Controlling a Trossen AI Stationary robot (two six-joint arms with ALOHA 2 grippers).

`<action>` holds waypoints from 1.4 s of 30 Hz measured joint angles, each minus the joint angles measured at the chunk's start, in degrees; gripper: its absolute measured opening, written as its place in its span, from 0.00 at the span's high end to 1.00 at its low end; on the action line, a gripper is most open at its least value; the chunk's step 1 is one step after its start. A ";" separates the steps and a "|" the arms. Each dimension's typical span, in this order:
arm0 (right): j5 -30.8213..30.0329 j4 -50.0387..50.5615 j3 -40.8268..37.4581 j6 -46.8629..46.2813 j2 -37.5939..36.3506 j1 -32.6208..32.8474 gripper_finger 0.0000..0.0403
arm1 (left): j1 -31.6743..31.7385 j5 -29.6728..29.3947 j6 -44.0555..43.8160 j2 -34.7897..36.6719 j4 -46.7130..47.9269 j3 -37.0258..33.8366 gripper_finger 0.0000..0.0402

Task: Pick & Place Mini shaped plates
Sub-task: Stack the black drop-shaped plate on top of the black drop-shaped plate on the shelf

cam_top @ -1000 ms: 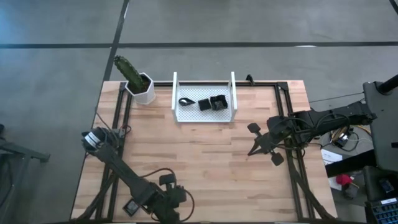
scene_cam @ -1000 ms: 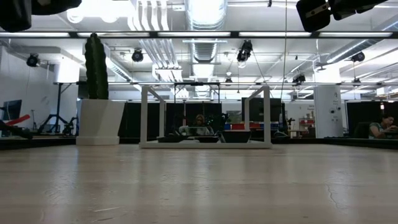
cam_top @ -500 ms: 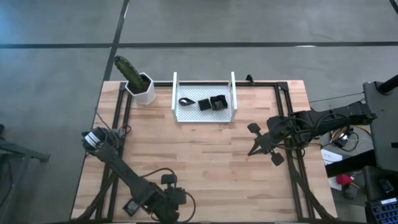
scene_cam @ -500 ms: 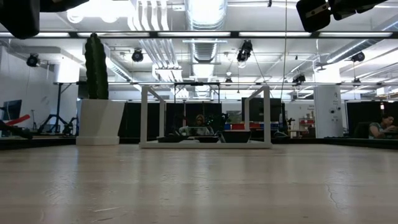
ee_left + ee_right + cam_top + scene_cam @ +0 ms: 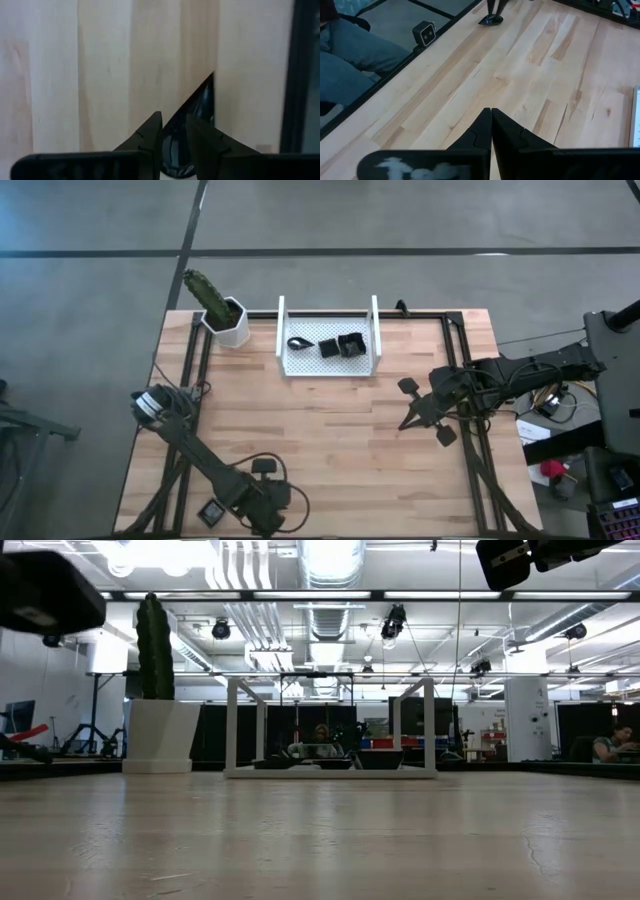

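Jaws: left gripper [image 5: 174, 134] narrowly parted, right gripper [image 5: 491, 122] closed over pale wood-grain table [image 5: 330, 430].

plates [image 5: 338, 346]: dark cluster in the tray [image 5: 300, 365], count and shapes too small to tell
left gripper [image 5: 268, 502]: partly cut off at the high view's bottom edge
person [image 5: 350, 55]: only legs show, beside the desk [image 5: 530, 75]

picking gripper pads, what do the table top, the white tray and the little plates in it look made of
Table top: pale wood planks, matte; grain and seams show. White tray: looks like painted metal or plastic, perforated floor, flat finish. Mini plates: dark, apparently glazed ceramic or plastic; too small to tell.
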State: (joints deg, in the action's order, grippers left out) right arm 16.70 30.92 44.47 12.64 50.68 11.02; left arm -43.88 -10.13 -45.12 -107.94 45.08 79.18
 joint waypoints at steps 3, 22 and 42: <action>-0.01 0.00 0.00 -0.17 0.00 -0.01 0.98 | 0.00 0.73 0.00 0.00 -0.29 -1.80 0.80; -0.05 0.00 0.00 -0.18 0.00 0.00 0.98 | 0.15 5.38 0.28 0.02 -7.06 -8.51 0.86; -0.08 -0.04 -0.02 0.00 0.00 0.00 0.98 | 7.07 6.07 10.33 1.93 -1.73 2.17 1.00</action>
State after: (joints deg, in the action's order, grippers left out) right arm 16.62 30.87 44.45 12.64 50.68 11.02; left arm -36.80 -4.07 -34.80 -106.01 43.35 81.36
